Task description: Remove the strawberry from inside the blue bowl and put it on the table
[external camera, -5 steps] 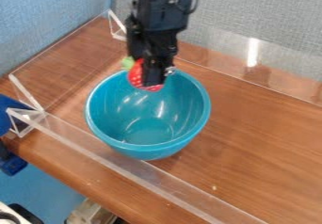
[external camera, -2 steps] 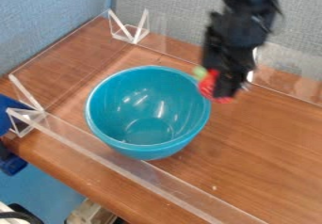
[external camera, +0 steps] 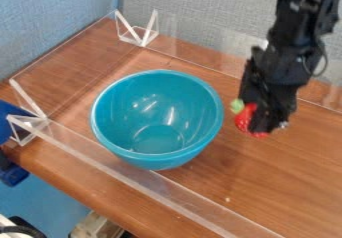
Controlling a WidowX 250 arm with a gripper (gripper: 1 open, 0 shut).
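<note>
My claw (external camera: 261, 125) is clamped on the small red strawberry (external camera: 247, 120), its green leafy top (external camera: 238, 106) poking out on the left side of my fingers. The strawberry is outside the blue bowl (external camera: 158, 162), to the right of its rim and apart from it, over the wood-grain table (external camera: 247, 197).

What has just changed: a second ago my claw was above the bowl, with the strawberry over its far part. Since then I have carried it rightward, past the rim, and the bowl has stayed where it was, with only its smooth inside showing now. For the task, that means the taking-out is done and the putting-down remains. I judge that I need to lower the strawberry onto the wood to the right of the bowl, then spread my fingers. Letting go too high could make it bounce or roll.

Hard to make out: my dark fingers cover much of the strawberry, so I cannot see exactly how they press on it. I cannot tell how high it hangs above the wood, or whether its underside is near touching. The upper part of my arm is cut off by the top edge of the view.
</note>
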